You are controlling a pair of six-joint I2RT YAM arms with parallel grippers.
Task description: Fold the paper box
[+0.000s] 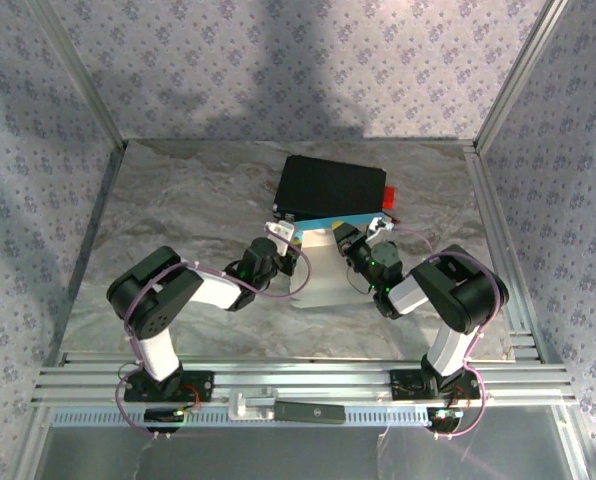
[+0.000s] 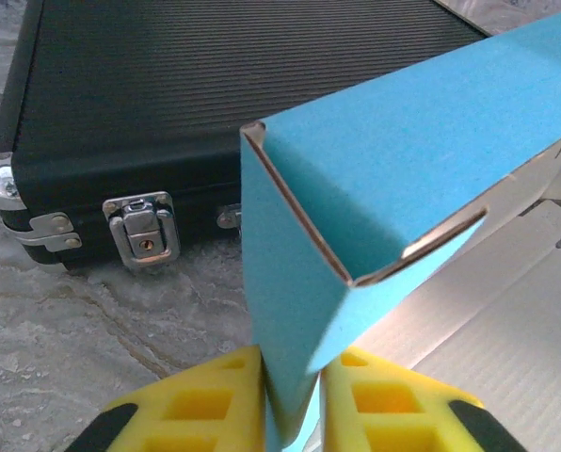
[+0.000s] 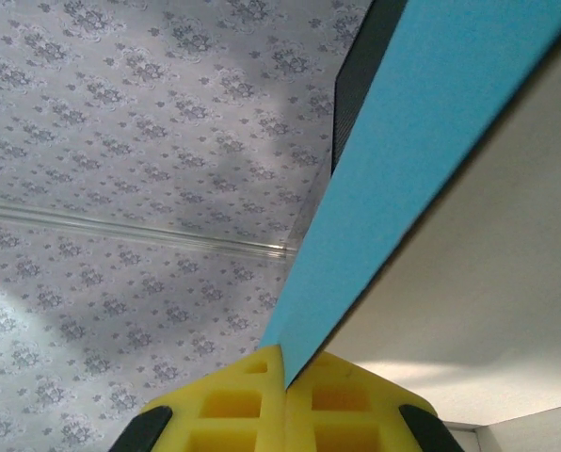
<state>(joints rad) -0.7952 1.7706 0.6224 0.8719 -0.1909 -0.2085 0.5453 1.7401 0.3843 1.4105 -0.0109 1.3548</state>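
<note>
Box (image 1: 323,270) sits mid-tabletop (image 1: 178,210), just in front of the black case (image 1: 333,185). It is half folded: blue wall up, white panel flat. Left fingers (image 2: 205,405) pinch a blue end flap. Right fingers (image 3: 233,405) are clamped on the blue wall's edge.

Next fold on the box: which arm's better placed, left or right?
Left, probably: the left tool pinches the paper box end flap at the formed corner; the right tool clamps a blue wall, a good anchor.
</note>
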